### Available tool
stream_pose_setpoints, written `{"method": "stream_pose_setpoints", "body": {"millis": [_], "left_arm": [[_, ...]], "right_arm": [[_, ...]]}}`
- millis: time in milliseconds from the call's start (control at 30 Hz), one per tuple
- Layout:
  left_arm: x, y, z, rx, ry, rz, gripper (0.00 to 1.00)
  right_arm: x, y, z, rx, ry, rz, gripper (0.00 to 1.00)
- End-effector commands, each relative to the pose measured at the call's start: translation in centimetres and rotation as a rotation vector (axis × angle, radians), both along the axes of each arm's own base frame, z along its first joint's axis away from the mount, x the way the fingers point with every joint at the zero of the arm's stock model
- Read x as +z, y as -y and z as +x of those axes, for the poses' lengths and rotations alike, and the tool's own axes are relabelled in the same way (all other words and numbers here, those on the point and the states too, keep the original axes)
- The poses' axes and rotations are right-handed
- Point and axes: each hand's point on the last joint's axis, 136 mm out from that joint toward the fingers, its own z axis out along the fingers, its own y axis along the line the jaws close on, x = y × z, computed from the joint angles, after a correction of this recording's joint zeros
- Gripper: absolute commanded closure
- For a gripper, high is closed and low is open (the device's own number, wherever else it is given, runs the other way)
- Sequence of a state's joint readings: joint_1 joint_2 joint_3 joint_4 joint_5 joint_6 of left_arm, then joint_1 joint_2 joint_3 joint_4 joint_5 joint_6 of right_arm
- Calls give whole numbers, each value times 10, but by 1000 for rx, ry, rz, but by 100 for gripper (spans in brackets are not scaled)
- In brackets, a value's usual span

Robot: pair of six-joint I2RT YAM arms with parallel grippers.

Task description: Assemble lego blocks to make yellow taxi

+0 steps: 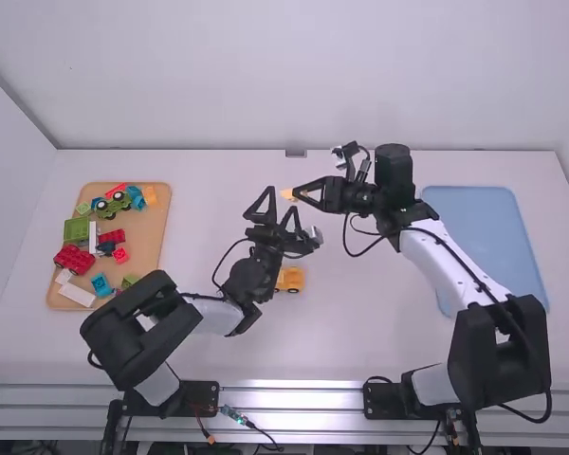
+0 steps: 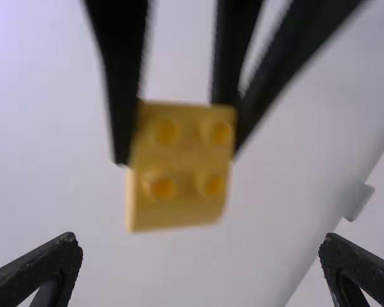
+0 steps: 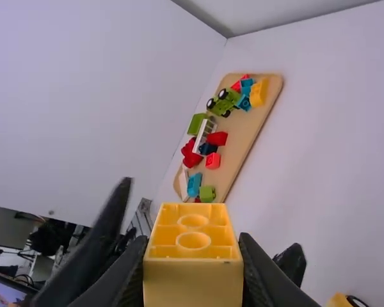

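Right gripper point(image 1: 298, 192): pinching the yellow block point(image 2: 185, 150) by its sides, holding it in the air over the table point(image 1: 379, 322).
Left gripper point(image 1: 282, 199): gaping wide around nothing, hanging close to the block.
Wheeled base point(image 1: 292, 277): sitting on the table, probably waiting for the block.
Block handling: likely feeling light and stiff, not fragile; smooth walls possibly slipping or twisting if squeezing off-centre.
Grip spot: taking opposite side walls squarely, leaving studs and hollow underside free for mating.
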State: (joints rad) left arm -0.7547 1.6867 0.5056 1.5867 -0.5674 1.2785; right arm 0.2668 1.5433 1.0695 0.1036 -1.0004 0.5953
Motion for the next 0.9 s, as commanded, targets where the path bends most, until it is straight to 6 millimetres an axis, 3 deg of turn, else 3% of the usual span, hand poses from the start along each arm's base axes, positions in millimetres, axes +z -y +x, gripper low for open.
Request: {"method": "stream_pose_setpoints", "body": {"millis": [0,100,233,267,400,567,867], "left_arm": [[6,-1,-5,32,21,7,1],[4,1,-8,20,16,2,0],[5,2,-8,13,13,-32,9],[6,1,-7,15,15,-35,17],[7,1,-6,18,15,-37,29],[6,1,-6,11,10,-62,37],[6,1,-6,8,7,-83,41]], "right_arm": [[5,-1,7,-22,29,-11,90],[5,0,8,-27,20,-11,91],[4,-2,5,-18,15,-10,92],[4,-5,3,-9,16,-10,93],[4,-12,-1,7,26,-14,93],[4,-11,-1,9,31,-15,94],[4,-11,0,7,34,-17,94]]}}
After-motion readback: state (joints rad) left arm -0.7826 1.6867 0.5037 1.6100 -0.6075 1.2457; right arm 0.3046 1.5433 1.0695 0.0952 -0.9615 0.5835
